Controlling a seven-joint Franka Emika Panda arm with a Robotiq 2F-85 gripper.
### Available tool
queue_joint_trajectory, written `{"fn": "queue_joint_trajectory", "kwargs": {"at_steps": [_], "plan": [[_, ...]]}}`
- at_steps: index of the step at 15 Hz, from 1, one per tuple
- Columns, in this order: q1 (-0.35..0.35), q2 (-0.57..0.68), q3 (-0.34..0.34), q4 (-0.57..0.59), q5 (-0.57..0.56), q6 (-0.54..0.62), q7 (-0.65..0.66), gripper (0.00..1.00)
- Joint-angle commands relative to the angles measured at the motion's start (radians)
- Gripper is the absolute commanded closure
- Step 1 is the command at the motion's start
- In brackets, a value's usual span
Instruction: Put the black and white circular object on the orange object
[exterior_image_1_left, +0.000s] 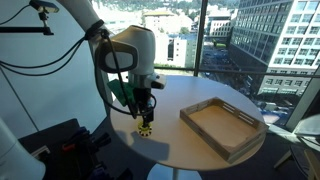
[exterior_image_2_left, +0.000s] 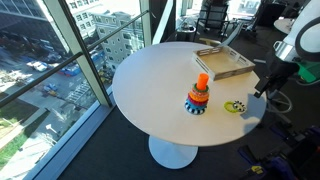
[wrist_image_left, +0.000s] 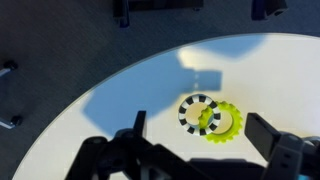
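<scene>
Counting: 1 b&w circular object (wrist_image_left: 197, 111), 1 yellow-green ring (wrist_image_left: 226, 124), 1 orange object (exterior_image_2_left: 199, 95), 1 wooden tray (exterior_image_2_left: 222, 62). Tray shows only bare wood inside. The b&w circular object lies flat on the round table (exterior_image_2_left: 150, 90), edge touching the ring, near the orange object but apart from it. My claw (wrist_image_left: 198, 124) hangs over the pair w/ jaws spread wide, gripping nothing.

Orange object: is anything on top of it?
Nothing rests on the orange object; its top is bare. The black and white circular object lies on the table, overlapping the yellow-green ring. Which one is uppermost is unclear.
</scene>
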Motion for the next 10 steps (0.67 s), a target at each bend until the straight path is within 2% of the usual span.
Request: {"fn": "queue_joint_trajectory", "kwargs": {"at_steps": [1,10], "plan": [[0.0,0.092,0.032,0.057,0.055,0.038,-0.026,0.0],[-0.022,0.275,0.083,0.173,0.064,0.078,-0.002,0.0]]}}
